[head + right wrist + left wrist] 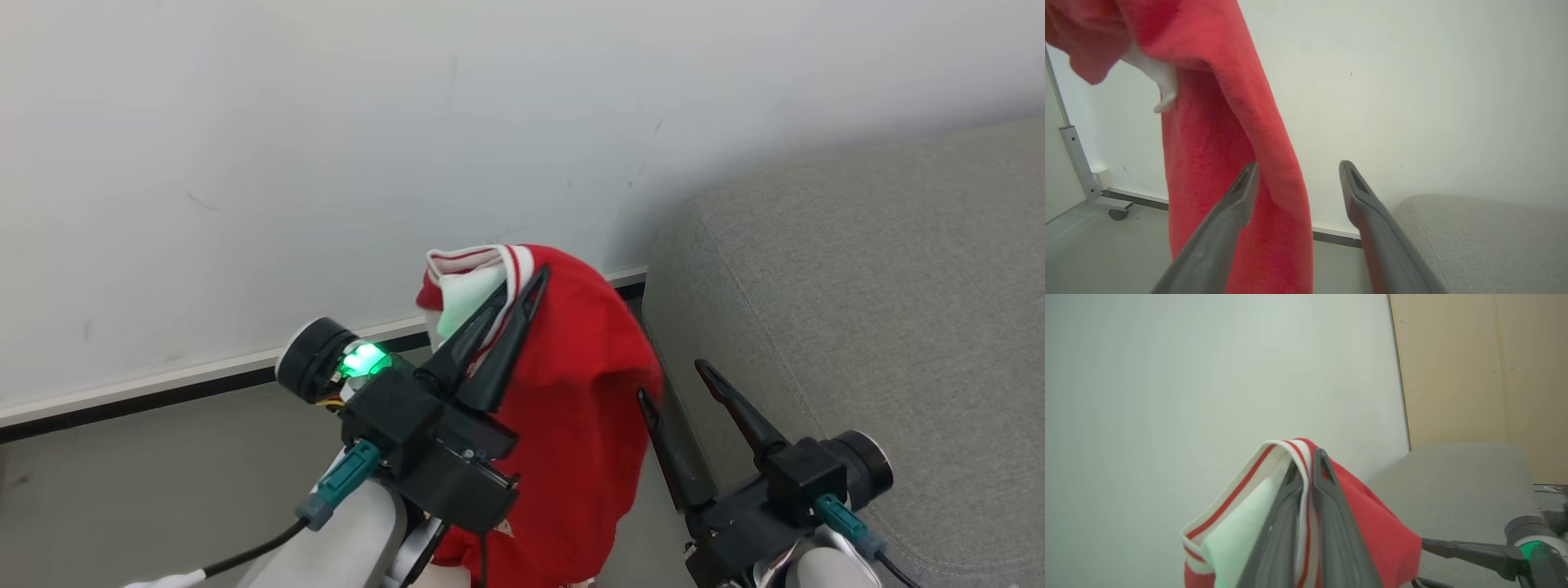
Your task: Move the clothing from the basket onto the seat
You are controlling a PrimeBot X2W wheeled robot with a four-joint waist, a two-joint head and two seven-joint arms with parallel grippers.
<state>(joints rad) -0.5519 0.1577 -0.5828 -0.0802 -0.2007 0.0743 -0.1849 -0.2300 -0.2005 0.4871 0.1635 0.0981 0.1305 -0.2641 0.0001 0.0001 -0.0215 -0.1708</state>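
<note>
Clothing [571, 392], a bright red garment with a red-and-white striped ribbed collar [482, 261] and a white lining, hung in the air from the left jaws. These were pinched almost shut on the collar. In the left wrist view the two dark fingers [1331, 522] lay nearly together, with the striped band caught between them. The rest of the red fabric fell down past the left wrist housing, where a green light [363, 359] glowed. A small pale mark on the fabric low beside that housing was too small to read.

The right jaws stood wide open and held nothing. Their long fingers [739, 408] pointed up between the hanging clothing and the sofa [882, 286]. In the right wrist view one finger crossed in front of the red cloth; whether it touched the cloth could not be told.

The sofa, in light grey woven upholstery with a rounded corner and a seam, sat on the robot's right. The clothing hung just beside that corner, over the grey floor [163, 465], not yet on the cushion.

Behind was a white wall [326, 122] with a pale skirting board [163, 384] edged in black. A metal frame leg [1077, 163] on a caster stood at the far left of the right wrist view. A beige panel [1474, 367] rose beyond the sofa in the left wrist view
</note>
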